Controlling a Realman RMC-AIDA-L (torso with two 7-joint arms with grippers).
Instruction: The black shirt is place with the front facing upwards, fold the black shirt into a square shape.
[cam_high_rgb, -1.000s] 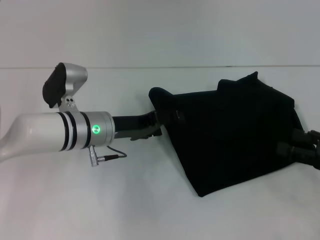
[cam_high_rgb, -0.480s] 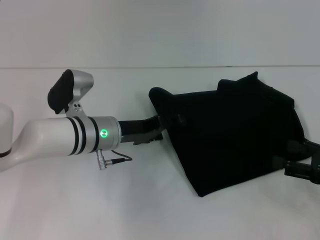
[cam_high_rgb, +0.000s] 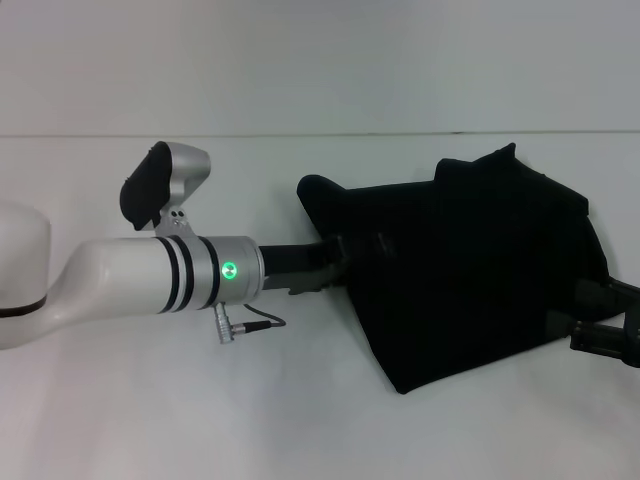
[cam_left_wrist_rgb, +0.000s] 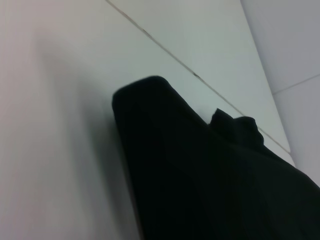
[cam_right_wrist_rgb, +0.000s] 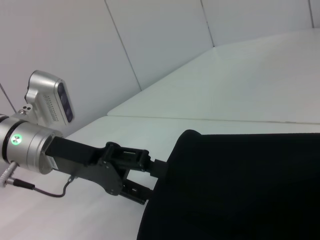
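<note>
A plain white tabletop (cam_high_rgb: 300, 420) runs to its far edge, where a pale panelled wall (cam_right_wrist_rgb: 160, 45) rises.

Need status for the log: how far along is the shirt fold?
Partly done. The black shirt is already bunched into an uneven folded block, no print showing, one flap sticking up at the back. In hand: the left gripper is at the shirt's left edge, its tips faintly visible over the cloth; the right gripper sits at the right edge. Left: the outline is slanted, so it needs squaring and flattening on the table.

The black shirt (cam_high_rgb: 470, 270) lies partly folded, rumpled.
</note>
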